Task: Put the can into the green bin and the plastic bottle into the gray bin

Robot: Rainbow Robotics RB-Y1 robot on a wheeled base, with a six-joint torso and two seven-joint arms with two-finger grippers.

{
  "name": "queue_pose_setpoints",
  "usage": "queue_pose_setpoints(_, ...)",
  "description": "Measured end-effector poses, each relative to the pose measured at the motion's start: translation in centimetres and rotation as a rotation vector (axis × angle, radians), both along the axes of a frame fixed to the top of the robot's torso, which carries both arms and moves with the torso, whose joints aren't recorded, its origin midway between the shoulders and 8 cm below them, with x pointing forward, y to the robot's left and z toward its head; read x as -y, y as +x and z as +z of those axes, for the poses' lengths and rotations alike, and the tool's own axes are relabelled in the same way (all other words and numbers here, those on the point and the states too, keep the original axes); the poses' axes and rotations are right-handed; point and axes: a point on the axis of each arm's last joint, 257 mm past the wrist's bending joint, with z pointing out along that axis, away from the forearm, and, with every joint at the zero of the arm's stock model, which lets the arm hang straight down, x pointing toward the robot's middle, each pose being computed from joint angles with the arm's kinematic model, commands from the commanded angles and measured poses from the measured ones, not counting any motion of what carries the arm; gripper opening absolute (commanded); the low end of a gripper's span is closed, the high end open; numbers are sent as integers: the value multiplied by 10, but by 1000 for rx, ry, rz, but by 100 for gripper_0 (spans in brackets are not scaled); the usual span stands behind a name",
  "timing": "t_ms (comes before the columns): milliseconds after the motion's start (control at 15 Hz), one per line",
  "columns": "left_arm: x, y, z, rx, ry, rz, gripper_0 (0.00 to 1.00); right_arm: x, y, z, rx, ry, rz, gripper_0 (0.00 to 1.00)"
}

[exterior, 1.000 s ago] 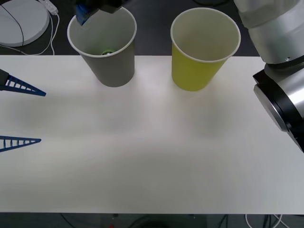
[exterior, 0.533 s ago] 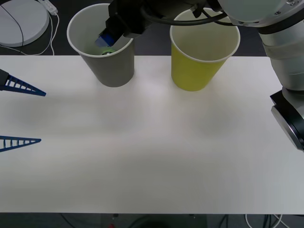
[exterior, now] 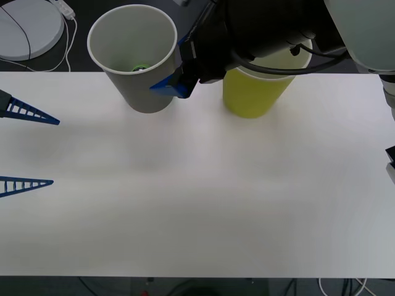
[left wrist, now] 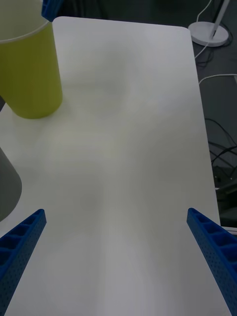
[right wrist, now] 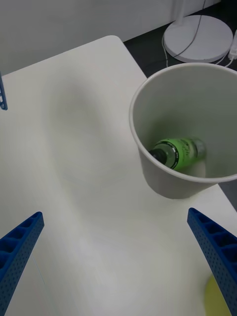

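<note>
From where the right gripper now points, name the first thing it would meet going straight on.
Probably the bare table beside the gray bin. The right gripper is open, and the bin stands off to one side, though depth is unclear.

The front camera looks down on the white table (exterior: 197, 203) from above. Both wrist cameras look along it from nearer; all three share the gray bin (exterior: 134, 61) at the table's far edge.

Green bin (exterior: 250, 98) rim largely hidden behind right arm, plastic bottle (right wrist: 177, 152) cap end hidden by gray bin (right wrist: 168, 180) wall
</note>
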Motion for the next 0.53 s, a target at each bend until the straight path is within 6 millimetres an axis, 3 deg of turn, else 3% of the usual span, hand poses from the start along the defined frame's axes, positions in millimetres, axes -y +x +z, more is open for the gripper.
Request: queue_pose_setpoints(533, 0, 0, 0, 0, 0, 0, 100, 39, -34, -36, 31, 7, 83, 100)
